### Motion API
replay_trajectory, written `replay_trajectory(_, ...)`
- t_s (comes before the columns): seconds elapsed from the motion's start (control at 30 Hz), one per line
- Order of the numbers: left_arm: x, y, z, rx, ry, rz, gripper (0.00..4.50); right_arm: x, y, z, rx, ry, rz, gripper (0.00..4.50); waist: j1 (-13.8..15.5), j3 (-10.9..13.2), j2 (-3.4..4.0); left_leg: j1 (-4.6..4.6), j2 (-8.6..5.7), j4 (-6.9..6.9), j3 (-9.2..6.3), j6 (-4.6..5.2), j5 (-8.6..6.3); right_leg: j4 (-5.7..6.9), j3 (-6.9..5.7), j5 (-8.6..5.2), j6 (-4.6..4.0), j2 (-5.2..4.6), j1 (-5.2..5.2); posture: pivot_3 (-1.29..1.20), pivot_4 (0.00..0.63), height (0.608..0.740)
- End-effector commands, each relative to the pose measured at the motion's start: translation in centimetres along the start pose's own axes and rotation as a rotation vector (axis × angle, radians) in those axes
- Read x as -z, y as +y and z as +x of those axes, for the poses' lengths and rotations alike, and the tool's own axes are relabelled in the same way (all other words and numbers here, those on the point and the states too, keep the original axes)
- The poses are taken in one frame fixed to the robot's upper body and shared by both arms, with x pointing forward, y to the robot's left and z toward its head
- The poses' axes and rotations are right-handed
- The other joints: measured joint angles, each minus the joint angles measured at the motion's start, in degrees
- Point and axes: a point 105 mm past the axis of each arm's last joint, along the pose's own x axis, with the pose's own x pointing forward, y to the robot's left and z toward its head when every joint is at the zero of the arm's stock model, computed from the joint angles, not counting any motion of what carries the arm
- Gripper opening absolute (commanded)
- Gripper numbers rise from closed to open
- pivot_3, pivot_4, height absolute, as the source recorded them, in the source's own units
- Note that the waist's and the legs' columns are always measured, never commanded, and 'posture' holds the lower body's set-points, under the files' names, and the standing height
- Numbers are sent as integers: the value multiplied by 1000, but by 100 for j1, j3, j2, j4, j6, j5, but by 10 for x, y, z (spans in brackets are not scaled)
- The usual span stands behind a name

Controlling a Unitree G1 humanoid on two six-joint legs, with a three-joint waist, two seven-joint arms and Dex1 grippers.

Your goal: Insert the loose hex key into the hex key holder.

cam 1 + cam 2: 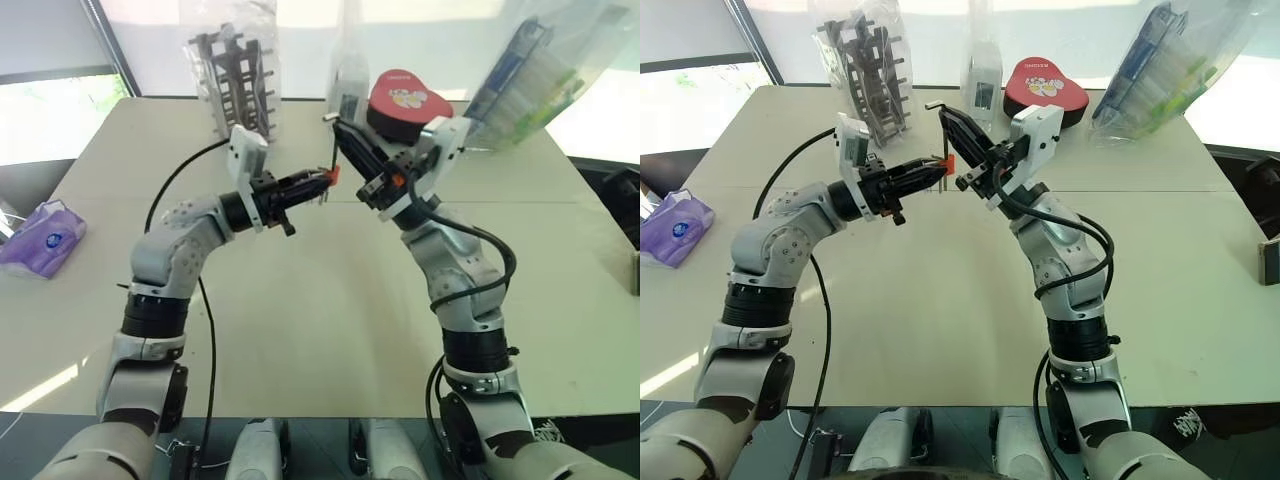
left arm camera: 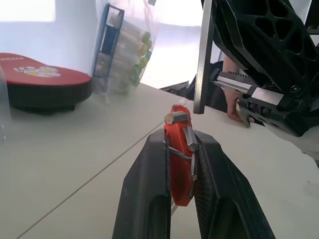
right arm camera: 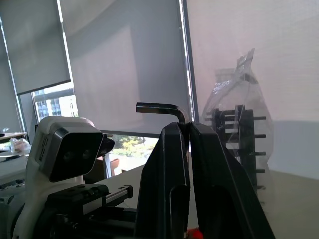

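A: Hands first. What is each one holding?

B: Left hand (image 1: 322,183) is clamped on the hex key holder (image 2: 179,159), the orange-red block pinched between its two black fingers (image 2: 144,194), with thin metal keys lying along the block's face. Right hand (image 3: 187,130) is closed tight on the loose hex key (image 3: 164,108), whose bent end sticks out past the fingertips.

A: Where is the loose key relative to the holder?

B: Just beside it, raised above the tabletop (image 1: 330,300). From the left wrist, the key's long straight shaft (image 2: 203,55) stands nearly upright, and its lower end hangs just above and a little behind the holder's upper end. I cannot tell whether they touch; a narrow gap seems to show.

A: And around the holder?

B: Behind it, at the far edge of the tabletop, sits a red heart-shaped box (image 1: 408,103). Near that box stand a clear bag with a dark rack (image 1: 237,70) and another clear bag with a packet inside (image 1: 530,70). A purple tissue pack (image 1: 40,238) lies well off to the holder's left.
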Motion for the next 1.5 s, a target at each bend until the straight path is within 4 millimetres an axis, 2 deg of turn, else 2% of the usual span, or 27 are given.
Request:
replay_trajectory(0.03,-17,-4,-1,17,-51,34,121,-12,-1,0,1,-45,-27,32,2,0,0,0,0,0,0,0,0,0,0,0,0,0,0,0,150,740)
replay_trajectory(0.67,-17,-11,3,46,-48,27,121,-8,-8,-1,42,-37,-45,32,0,0,0,0,0,0,0,0,0,0,0,0,0,0,0,0,150,740)
replay_trajectory(1.1,-32,-10,1,38,-133,-63,121,-3,-8,-5,52,-27,-56,32,-3,0,0,0,0,0,-1,0,0,0,0,0,0,0,0,0,150,740)
replay_trajectory(1.3,-33,-9,1,36,-135,-78,121,-2,-8,-8,55,-20,-57,32,-1,0,0,0,0,0,-1,0,0,0,0,0,0,0,0,0,150,740)
replay_trajectory(1.5,-31,-10,3,44,-120,-63,121,9,-5,-11,53,33,-51,32,-1,0,0,0,0,0,-1,0,0,0,0,0,0,0,0,0,150,740)
